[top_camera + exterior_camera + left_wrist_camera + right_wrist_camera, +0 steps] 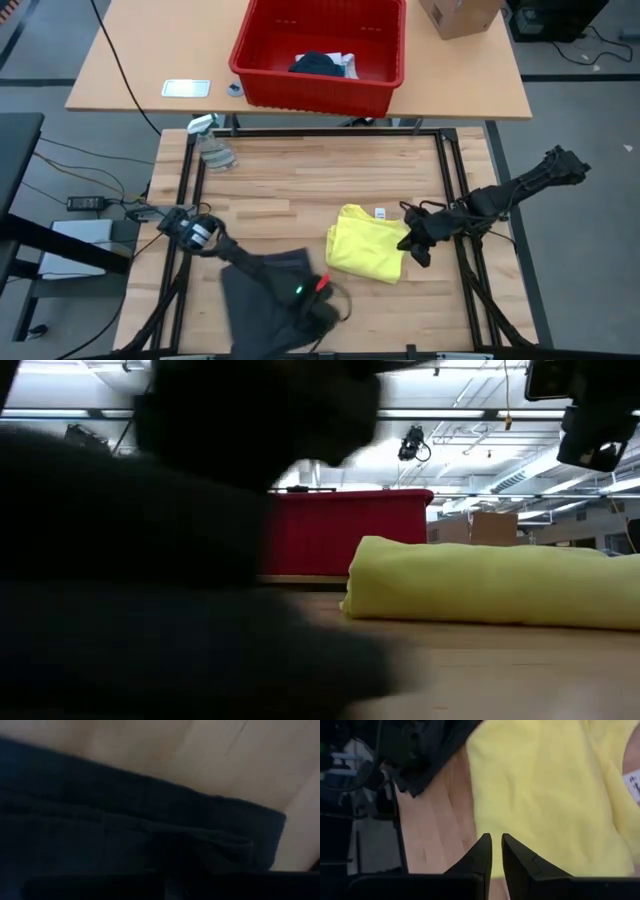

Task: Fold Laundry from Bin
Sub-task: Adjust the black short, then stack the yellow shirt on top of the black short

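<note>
Cloth is what is being handled here — soft, light, limp stuff that is judged likely to sag and slide open unless it is taken at a hem or a corner.

Going from the left, the dark grey garment is lying spread near the front edge of the wooden table, and the left gripper is being pressed low onto its right-hand part. In the left wrist view dark fabric is being shown below the bare table top, bunched close under the camera; whether the fingers are together or apart cannot be told, nor whether a fold is being pinched.

Just to the right, the folded yellow garment is resting flat, a small white tag showing at its far edge. Its doubled thickness is judged easiest to lift along a folded edge.

Beside it, the right gripper is being held at the yellow cloth's right edge, its two fingers nearly together and gripping nothing.

Beyond the table, more laundry — dark and white pieces — is waiting in the red bin.
</note>
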Robot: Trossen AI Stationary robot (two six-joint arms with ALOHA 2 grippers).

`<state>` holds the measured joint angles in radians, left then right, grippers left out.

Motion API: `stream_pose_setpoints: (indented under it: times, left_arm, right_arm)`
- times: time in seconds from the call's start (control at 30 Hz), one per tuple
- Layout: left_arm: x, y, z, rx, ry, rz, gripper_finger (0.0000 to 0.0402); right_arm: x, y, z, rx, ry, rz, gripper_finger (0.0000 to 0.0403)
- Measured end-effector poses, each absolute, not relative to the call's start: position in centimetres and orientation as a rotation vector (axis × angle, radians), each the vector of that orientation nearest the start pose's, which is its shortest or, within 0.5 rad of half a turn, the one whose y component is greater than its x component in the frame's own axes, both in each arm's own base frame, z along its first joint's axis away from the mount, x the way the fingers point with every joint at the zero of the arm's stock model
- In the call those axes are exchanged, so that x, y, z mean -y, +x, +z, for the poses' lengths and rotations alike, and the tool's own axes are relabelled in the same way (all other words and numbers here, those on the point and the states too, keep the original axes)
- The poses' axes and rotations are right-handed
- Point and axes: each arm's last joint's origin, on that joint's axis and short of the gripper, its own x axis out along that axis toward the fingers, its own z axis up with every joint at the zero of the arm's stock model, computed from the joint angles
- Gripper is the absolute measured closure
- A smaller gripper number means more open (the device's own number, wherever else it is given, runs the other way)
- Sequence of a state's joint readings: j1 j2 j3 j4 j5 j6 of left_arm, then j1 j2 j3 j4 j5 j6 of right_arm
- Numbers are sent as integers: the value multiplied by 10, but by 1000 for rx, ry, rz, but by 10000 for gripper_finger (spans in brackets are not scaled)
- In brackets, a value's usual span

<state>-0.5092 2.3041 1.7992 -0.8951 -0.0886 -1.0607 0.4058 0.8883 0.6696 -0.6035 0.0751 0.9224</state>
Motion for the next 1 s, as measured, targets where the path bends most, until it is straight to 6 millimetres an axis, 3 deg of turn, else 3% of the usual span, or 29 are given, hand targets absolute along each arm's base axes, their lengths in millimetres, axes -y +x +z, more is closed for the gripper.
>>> stream_pose_setpoints:
  times: [0.13,0.27,0.47,0.57,0.73,0.9,1.0]
  left_arm:
    - [187,423,144,-1309,-422,332,376]
    - [169,426,164,-1359,-333,341,383]
    - [177,405,228,-1202,-300,422,353]
    - [180,384,242,-1145,-358,512,306]
    - [152,364,232,-1024,-540,583,205]
    - [104,378,202,-784,-860,376,130]
    - [73,381,190,-761,-957,351,101]
  right_arm:
    - [-73,153,242,-871,659,-105,351]
    - [-78,147,240,-876,636,-143,350]
    - [-80,139,226,-912,612,-227,338]
    - [-78,136,210,-936,697,-304,320]
    - [-74,129,183,-1025,860,-370,253]
    - [-75,131,174,-1001,977,-362,160]
    - [-73,133,175,-950,976,-390,106]
